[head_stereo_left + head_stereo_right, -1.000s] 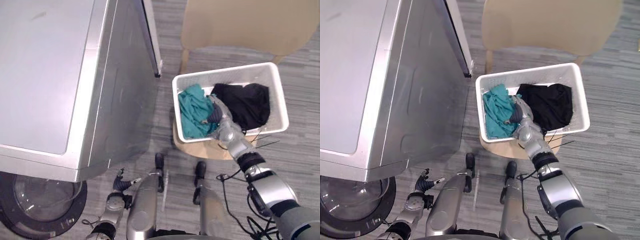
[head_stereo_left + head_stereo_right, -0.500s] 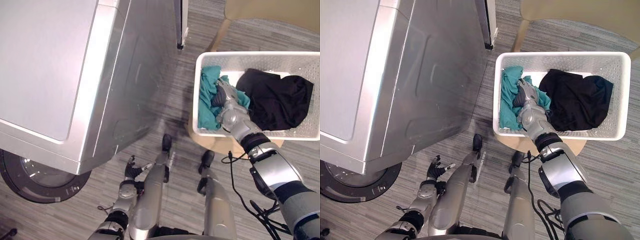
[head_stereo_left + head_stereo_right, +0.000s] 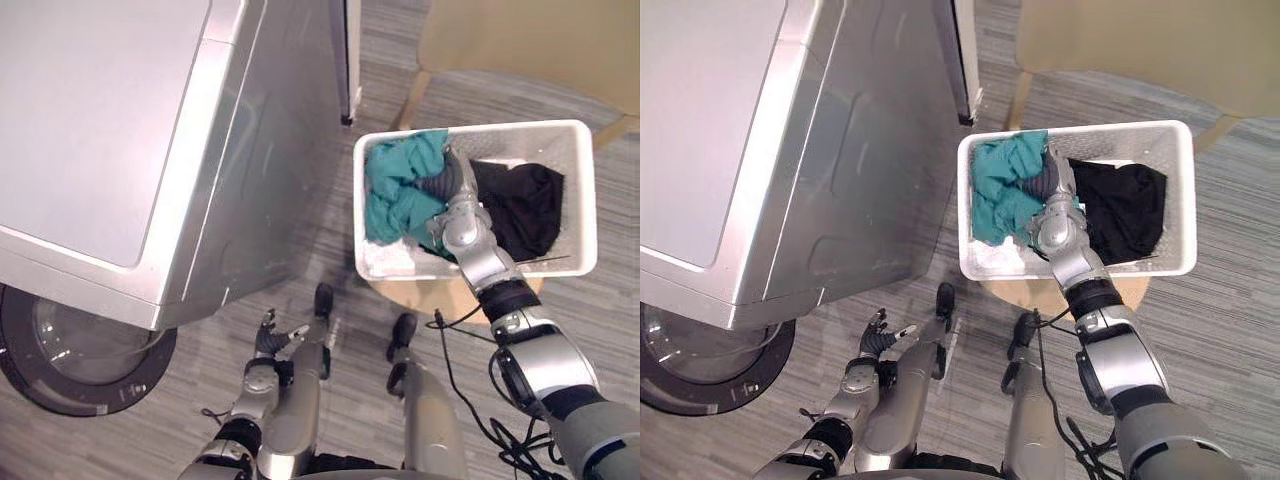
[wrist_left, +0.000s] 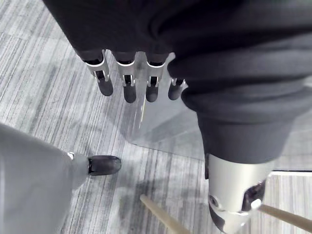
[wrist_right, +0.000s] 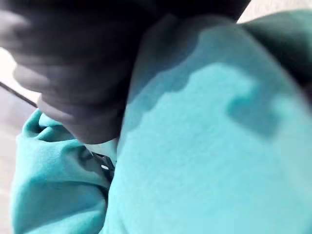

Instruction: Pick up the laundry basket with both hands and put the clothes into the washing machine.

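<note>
Right hand (image 3: 452,196) in basket (image 3: 579,190), grey floor (image 3: 610,330)

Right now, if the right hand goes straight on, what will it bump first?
Probably the teal clothes in the white basket: the right hand points into them and looks pressed against them.

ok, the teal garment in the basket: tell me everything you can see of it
The teal garment is soft, matte cloth, crumpled into bunched folds. It lies in the white laundry basket, filling the end nearest the washing machine and rising to about the rim. The black garment lies at the other end. The right robot hand presses into its side between the two; its fingers are closing on the cloth.
</note>
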Robot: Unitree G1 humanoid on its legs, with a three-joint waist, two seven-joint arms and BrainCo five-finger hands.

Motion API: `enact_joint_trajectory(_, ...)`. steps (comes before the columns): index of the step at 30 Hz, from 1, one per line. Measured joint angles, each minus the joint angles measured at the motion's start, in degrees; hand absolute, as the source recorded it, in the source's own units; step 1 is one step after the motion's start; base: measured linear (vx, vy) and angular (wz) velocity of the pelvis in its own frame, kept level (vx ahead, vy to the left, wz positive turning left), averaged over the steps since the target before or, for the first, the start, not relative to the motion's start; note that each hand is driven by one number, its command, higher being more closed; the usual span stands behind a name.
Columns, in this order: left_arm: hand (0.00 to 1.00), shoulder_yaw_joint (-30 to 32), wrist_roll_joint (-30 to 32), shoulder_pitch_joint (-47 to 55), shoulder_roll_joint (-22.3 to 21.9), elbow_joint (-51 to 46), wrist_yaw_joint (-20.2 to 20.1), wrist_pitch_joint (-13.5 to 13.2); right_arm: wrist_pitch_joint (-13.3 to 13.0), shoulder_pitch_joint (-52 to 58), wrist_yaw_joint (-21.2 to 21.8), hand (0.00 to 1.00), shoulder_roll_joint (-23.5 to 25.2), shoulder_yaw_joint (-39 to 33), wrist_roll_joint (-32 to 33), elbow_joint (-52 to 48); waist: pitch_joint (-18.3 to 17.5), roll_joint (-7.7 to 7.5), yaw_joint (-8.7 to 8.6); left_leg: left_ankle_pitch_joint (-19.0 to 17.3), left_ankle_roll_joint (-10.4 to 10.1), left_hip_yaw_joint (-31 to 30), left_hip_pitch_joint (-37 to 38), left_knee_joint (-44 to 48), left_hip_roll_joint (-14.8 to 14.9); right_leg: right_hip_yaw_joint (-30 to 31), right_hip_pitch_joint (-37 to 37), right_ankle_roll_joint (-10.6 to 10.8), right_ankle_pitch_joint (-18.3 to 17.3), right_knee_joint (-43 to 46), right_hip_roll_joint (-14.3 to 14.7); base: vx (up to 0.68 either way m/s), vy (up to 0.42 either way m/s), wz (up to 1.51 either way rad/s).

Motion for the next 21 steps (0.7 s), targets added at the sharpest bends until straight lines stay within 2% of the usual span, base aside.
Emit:
enact_joint_trajectory(2, 0.00, 0.1, 0.1, 2.5, 0.3, 0.0, -0.1, 0.3, -1.7, 6.2, 0.3, 1.00, 3.4, 0.1, 2.3, -6.3, -2.7, -1.46, -0.71, 0.0, 0.0, 0.8, 1.6, -1.4, 0.0, 0.6, 1.1, 0.0, 0.0, -0.9, 0.2, 0.11, 0.004, -0.18)
enact_joint_trajectory(4, 0.00, 0.1, 1.1, 4.3, 0.5, 0.0, -0.6, 0.9, -4.4, 12.6, 1.9, 1.00, 7.0, 0.5, 6.4, -13.3, -4.2, -3.03, -2.30, -0.3, 0.0, 1.6, 5.0, -2.6, -0.1, 1.1, 3.9, 0.2, -0.1, -1.8, 0.1, 0.12, 0.017, -0.11)
enact_joint_trajectory(6, 0.00, 0.2, 1.1, 5.6, 0.9, 0.0, -1.3, 1.0, -5.7, 16.8, 4.2, 1.00, 8.5, 1.9, 9.0, -18.0, -6.0, -3.87, -2.64, -1.2, 0.1, 2.7, 7.0, -2.6, -0.1, 2.2, 5.6, 0.3, -0.2, -2.3, 0.2, 0.06, 0.020, -0.25)
enact_joint_trajectory(11, 0.00, 0.3, 1.1, 10.1, 1.7, -1.2, -1.5, 0.9, -10.0, 24.6, 9.3, 1.00, 11.5, 6.0, 13.5, -25.6, -10.9, -4.35, -2.95, -3.8, 0.2, 6.2, 12.3, -1.3, -0.2, 5.5, 9.4, 0.8, -0.4, -2.3, 0.1, 0.05, 0.024, -0.36)
enact_joint_trajectory(14, 0.00, 0.0, 1.1, 10.5, 2.3, -5.3, -1.9, 0.8, -10.9, 27.3, 10.3, 1.00, 11.9, 5.5, 13.9, -26.4, -10.9, -4.27, -3.74, -6.4, 1.0, 3.1, 9.3, 5.3, -0.2, 5.5, 9.0, 2.6, -2.4, 3.4, -0.3, -0.07, 0.021, 0.48)
enact_joint_trajectory(15, 0.00, 0.1, 1.1, 10.4, 2.7, -7.3, -2.6, 0.5, -10.9, 28.0, 10.3, 1.00, 12.0, 5.1, 13.9, -26.5, -10.9, -4.04, -4.31, -7.0, 1.9, 1.4, 7.8, 6.3, 0.2, 7.0, 7.3, 3.1, -6.4, 10.7, -0.6, -0.10, 0.007, 0.97)
enact_joint_trajectory(16, 0.00, 0.0, 1.1, 10.4, 3.0, -8.2, -2.7, 0.2, -10.9, 28.5, 10.2, 1.00, 12.1, 5.0, 13.8, -26.5, -10.9, -4.10, -4.59, -7.0, 1.9, -0.3, 7.1, 7.1, -0.1, 7.7, 6.0, 2.7, -8.9, 17.4, -0.7, -0.04, -0.041, 1.16)
enact_joint_trajectory(18, 0.00, 0.3, 1.1, 11.5, 3.3, -12.7, -2.6, -0.3, -11.1, 29.2, 10.2, 1.00, 12.0, 5.1, 13.7, -26.6, -11.6, -4.69, -3.59, -6.6, 1.5, -4.5, 4.6, 10.7, -1.5, 11.1, 6.5, 4.8, -12.8, 31.1, -1.0, -0.04, -0.164, 1.15)
enact_joint_trajectory(19, 0.00, 0.5, 1.1, 12.1, 3.6, -14.7, -2.5, -0.4, -11.3, 28.9, 10.2, 1.00, 12.1, 5.6, 13.1, -26.7, -12.0, -5.09, -2.63, -6.2, 0.9, -5.9, 2.7, 12.5, -2.4, 12.5, 7.9, 4.8, -13.6, 31.1, -1.0, -0.13, -0.269, 1.00)
enact_joint_trajectory(20, 0.00, 0.5, 1.0, 12.7, 3.7, -17.7, -2.4, -0.5, -11.6, 27.6, 10.1, 1.00, 11.8, 6.1, 12.7, -26.6, -12.0, -4.95, -1.51, -5.7, 0.2, -7.6, -0.2, 14.3, -3.0, 13.9, 9.3, 3.5, -16.8, 26.2, 0.0, -0.17, -0.224, 0.67)
enact_joint_trajectory(21, 0.00, 0.5, 1.0, 13.3, 3.5, -19.2, -2.2, -0.6, -11.7, 26.8, 10.1, 1.00, 11.6, 6.3, 12.5, -26.3, -12.1, -4.62, -0.88, -4.8, -0.2, -8.1, -1.5, 14.3, -2.9, 13.6, 9.6, 3.0, -18.0, 23.8, 0.6, -0.28, -0.245, 0.56)
